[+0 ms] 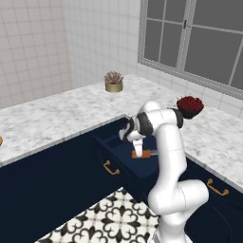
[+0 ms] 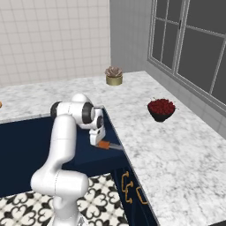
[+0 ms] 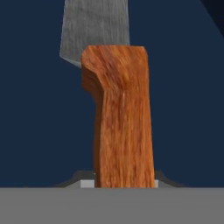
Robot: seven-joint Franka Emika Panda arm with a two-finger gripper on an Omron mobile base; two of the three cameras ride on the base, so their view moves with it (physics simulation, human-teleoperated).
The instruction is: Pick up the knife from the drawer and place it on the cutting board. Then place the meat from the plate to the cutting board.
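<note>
Nearest the hand camera is the knife (image 3: 120, 118): its orange wooden handle runs up the middle of the hand view, with the grey blade beyond it. My tool (image 1: 138, 151) is down inside the open drawer (image 1: 111, 142), and its dark tips flank the base of the handle. The jaws look drawn in against the handle, so I judge the tool to be grasping the knife, though the contact faces themselves are hidden at the frame edge.

Step in hand: secure the knife before lifting.
- Keep the grip centred across the handle's width, not on the blade.
- Lift straight up until the blade clears the drawer front, then travel.
- Avoid tilting the hand; a long thing held near one end may swing.

Orientation: the knife lies flat on the drawer floor. In the right base view its long axis runs roughly level, handle (image 2: 104, 144) under my tool and blade pointing away toward the marble worktop (image 2: 185, 145) on the window side.
</note>
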